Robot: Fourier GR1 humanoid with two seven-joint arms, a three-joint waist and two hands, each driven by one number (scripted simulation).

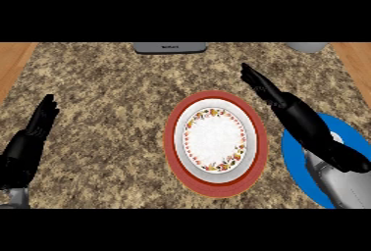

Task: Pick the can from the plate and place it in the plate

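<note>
One blue plate [291,147], can's axis hidden.

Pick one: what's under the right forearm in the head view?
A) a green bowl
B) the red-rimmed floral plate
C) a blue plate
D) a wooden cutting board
C: the right hand stretches out with straight fingers, and its forearm lies across the blue plate at the view's right edge; the red-rimmed floral plate sits apart at the counter's middle.
</note>
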